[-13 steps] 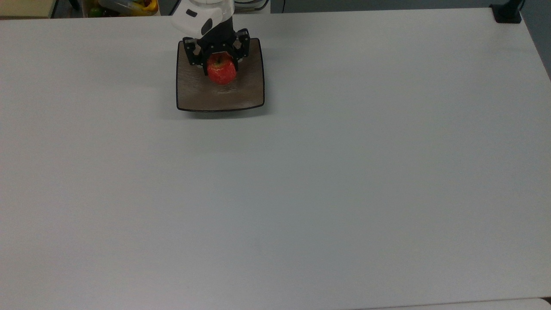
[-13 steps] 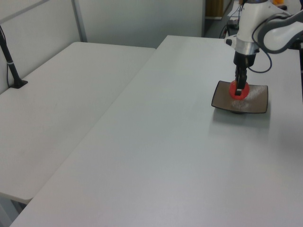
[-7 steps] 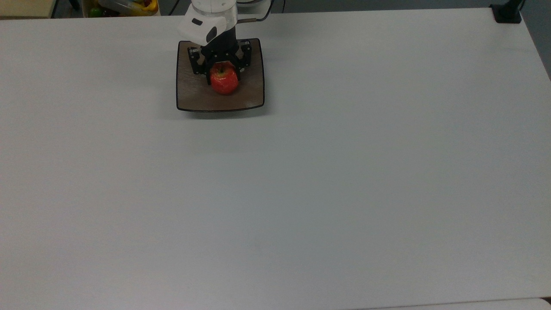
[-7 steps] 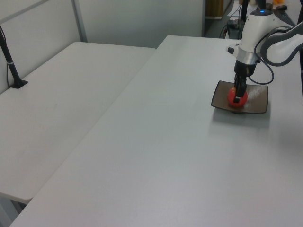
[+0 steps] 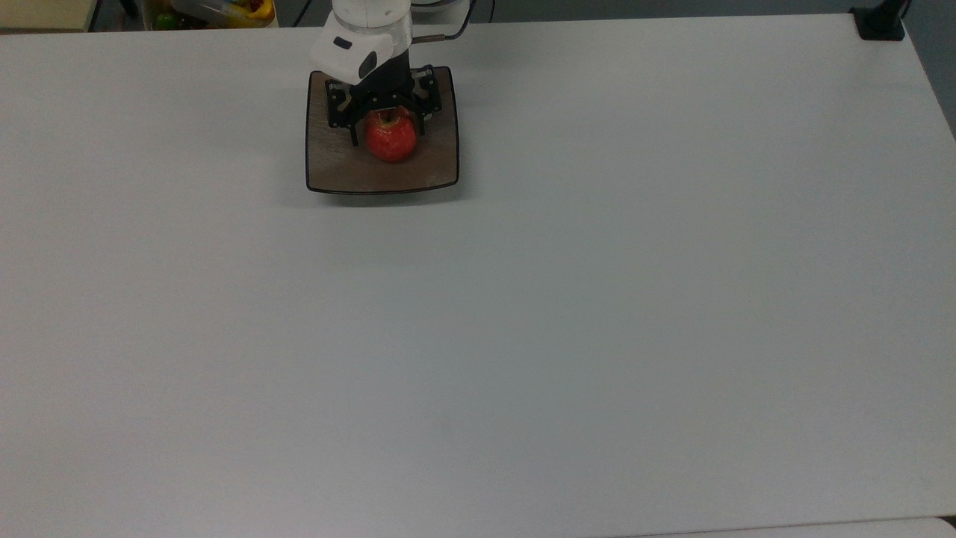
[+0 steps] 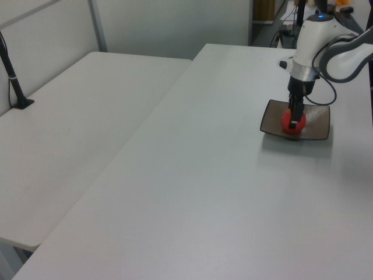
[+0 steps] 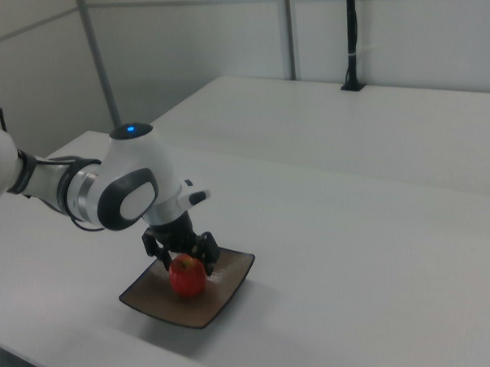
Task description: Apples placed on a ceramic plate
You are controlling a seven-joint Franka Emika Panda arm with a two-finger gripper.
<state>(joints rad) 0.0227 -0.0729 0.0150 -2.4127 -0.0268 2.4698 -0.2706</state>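
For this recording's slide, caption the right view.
Robot arm's gripper opens around a red apple resting on a brown square plate.

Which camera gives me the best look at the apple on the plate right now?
The top view: the apple shows from above, red with its stem end visible, on the plate between the gripper fingers. The right view shows its side, the gripper above it. In the left view a finger crosses it.

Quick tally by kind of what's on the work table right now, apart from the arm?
Apple: 1, red, resting on the plate
Plate: 1, square, brown
Total: 2 things on the table
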